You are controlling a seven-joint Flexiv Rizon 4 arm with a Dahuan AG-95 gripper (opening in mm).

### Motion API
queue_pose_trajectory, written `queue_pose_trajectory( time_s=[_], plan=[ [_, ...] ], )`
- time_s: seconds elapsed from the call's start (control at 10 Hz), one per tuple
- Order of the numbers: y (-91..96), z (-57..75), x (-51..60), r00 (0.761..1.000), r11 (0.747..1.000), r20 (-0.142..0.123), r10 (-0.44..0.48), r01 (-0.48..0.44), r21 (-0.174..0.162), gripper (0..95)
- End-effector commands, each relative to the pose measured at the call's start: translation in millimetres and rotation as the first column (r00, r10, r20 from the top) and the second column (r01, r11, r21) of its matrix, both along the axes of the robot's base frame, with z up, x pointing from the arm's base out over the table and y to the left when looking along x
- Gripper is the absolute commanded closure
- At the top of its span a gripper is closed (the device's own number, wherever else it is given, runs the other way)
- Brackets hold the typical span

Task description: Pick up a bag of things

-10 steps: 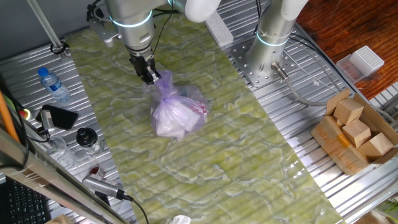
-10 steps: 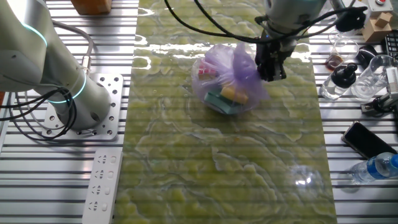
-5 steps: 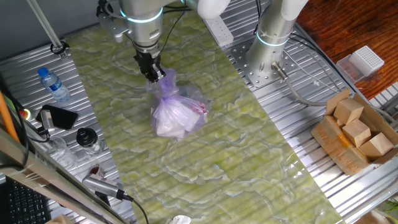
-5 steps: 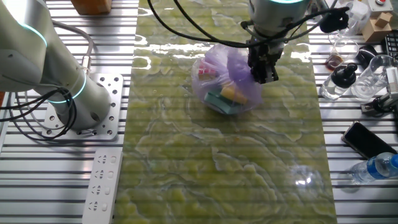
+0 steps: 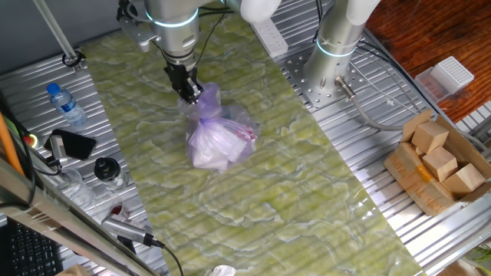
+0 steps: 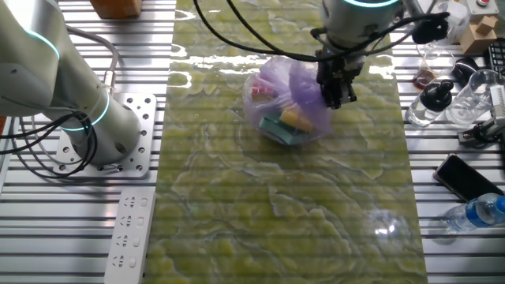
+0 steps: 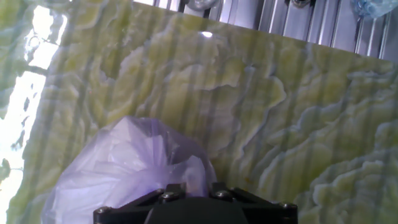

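The bag of things (image 5: 219, 142) is a pale lilac plastic bag bulging with pink, yellow and teal items. Its body rests on the green marbled mat (image 5: 253, 222). It also shows in the other fixed view (image 6: 284, 106) and the hand view (image 7: 134, 168). My gripper (image 5: 189, 93) is shut on the bag's crinkled tied top, which is pulled up towards it. In the other fixed view the gripper (image 6: 333, 93) stands at the bag's right side. In the hand view only the finger bases (image 7: 189, 190) show, with lilac plastic between them.
A second arm's base (image 5: 331, 57) and a power strip (image 5: 268, 34) stand at the mat's far edge. A brown cardboard box of wooden blocks (image 5: 437, 165) is at the right. A water bottle (image 5: 65, 105), a phone (image 5: 73, 143) and jars (image 5: 107, 172) lie at the left.
My gripper has shifted a little across the mat with the bag's top in it. The bag's body has stayed in place.
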State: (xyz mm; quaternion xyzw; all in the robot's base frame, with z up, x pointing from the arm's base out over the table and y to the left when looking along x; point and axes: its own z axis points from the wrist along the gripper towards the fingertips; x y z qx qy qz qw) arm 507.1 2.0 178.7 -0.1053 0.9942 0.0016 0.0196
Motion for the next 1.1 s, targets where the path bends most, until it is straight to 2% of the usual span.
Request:
queue_pose_trajectory(
  time_s=[0.1, 0.3, 0.4, 0.6, 0.9, 1.1],
  plan=[
    [2.2, 9.9, 0.8, 0.999, 0.999, -0.027, -0.040, 0.040, 0.020, 0.0],
    [6.2, 17.1, 0.7, 0.997, 0.998, -0.038, -0.063, 0.064, 0.026, 0.0],
    [11.7, 20.6, 1.6, 0.996, 0.996, -0.042, -0.079, 0.081, 0.042, 0.0],
    [22.6, 21.6, 4.8, 0.994, 0.994, -0.047, -0.096, 0.098, 0.042, 0.0],
    [37.0, 38.3, 22.6, 0.991, 0.992, -0.066, -0.117, 0.119, 0.034, 0.0],
    [39.9, 40.6, 28.8, 0.990, 0.992, -0.066, -0.122, 0.124, 0.031, 0.0]
  ],
)
